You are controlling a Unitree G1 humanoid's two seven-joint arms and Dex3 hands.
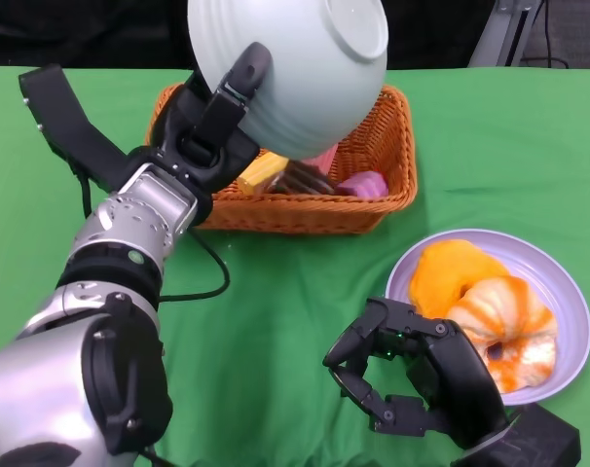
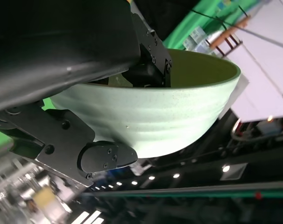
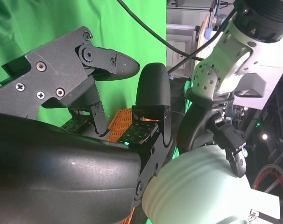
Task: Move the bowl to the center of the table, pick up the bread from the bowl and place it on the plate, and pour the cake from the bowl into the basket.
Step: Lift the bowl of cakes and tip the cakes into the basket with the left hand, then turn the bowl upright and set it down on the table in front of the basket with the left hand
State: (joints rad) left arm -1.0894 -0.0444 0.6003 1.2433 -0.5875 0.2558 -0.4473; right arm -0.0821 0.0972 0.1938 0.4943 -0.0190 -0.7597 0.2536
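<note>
We take the green cloth-covered table [image 1: 276, 321] first. On it stand the woven orange wicker basket [image 1: 378, 190] at the far centre and the round lavender plate [image 1: 558, 292] at the near right. The pale green ribbed ceramic bowl [image 1: 295, 68] is held upturned directly above the basket, its base facing the head camera and its mouth tipped down toward the basket. We judge the pouring step to be in hand, near its end. Yellow, brown and pink cake pieces [image 1: 319, 175] lie inside the basket. The orange-glazed bread [image 1: 490, 311] already rests on the plate.

Our left hand [image 1: 212, 122] grasps the bowl at its rim, fingers inside and outside the wall. Our right hand [image 1: 412, 379] grasps nothing; its fingers are closed together, just beside the plate.

The next move calls for confirming the bowl is empty, which no view shows, then righting it and setting it down clear of the basket.
</note>
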